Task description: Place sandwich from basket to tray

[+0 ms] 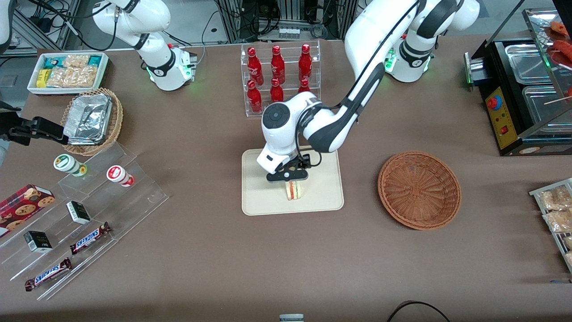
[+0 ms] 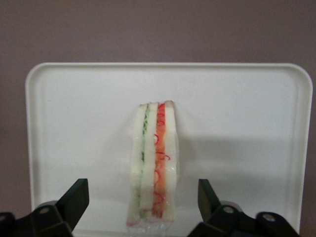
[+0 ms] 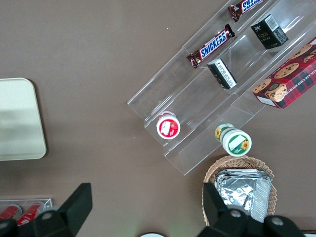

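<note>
The sandwich (image 1: pixel 294 190) stands on its edge on the cream tray (image 1: pixel 263 201), near the tray's middle. In the left wrist view the sandwich (image 2: pixel 154 158) shows its green and red filling, and the tray (image 2: pixel 237 118) lies under it. My left gripper (image 1: pixel 288 176) hangs just above the sandwich. It is open, with a finger (image 2: pixel 74 200) on each side of the wedge and a clear gap to it. The reddish-brown basket (image 1: pixel 419 189) sits empty on the table, toward the working arm's end.
A clear rack of red bottles (image 1: pixel 279 76) stands farther from the front camera than the tray. A clear stepped display (image 1: pixel 76 214) with snacks and a tan basket of foil trays (image 1: pixel 91 120) lie toward the parked arm's end. A black food warmer (image 1: pixel 523 94) stands toward the working arm's end.
</note>
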Robot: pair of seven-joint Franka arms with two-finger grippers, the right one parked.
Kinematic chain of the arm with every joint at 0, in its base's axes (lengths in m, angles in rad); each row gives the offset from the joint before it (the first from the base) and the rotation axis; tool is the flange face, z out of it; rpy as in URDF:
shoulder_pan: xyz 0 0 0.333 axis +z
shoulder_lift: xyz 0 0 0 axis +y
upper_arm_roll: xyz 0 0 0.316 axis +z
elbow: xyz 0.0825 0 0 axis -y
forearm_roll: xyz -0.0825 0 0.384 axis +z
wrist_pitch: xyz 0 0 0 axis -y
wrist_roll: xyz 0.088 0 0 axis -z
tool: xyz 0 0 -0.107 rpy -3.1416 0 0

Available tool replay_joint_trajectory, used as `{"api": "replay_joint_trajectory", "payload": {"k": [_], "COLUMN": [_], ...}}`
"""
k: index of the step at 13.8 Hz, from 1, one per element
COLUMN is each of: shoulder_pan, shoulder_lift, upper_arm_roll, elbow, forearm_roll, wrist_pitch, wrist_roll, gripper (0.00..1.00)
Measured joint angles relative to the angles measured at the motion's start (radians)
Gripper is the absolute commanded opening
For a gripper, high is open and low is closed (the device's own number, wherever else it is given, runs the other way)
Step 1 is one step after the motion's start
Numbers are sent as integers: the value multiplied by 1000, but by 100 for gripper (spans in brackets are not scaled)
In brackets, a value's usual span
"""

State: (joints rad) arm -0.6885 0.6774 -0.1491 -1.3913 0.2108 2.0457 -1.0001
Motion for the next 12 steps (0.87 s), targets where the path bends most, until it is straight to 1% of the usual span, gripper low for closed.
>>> {"api": "replay_joint_trajectory", "payload": {"k": [2, 5, 7, 10, 12], "shoulder_pan": [46, 138, 207, 331, 420], "shoulder_lift": [-92, -220, -288, -389, -454], "upper_arm_roll": [3, 6, 8, 10, 12], "elbow": [5, 4, -12, -41, -52], "forearm_roll": [-34, -65, -82, -141, -154], "wrist_pitch": [-91, -226, -266, -362, -453], "wrist_roll": [0, 3, 39, 212, 357], "gripper": [100, 100, 100, 100, 100]}}
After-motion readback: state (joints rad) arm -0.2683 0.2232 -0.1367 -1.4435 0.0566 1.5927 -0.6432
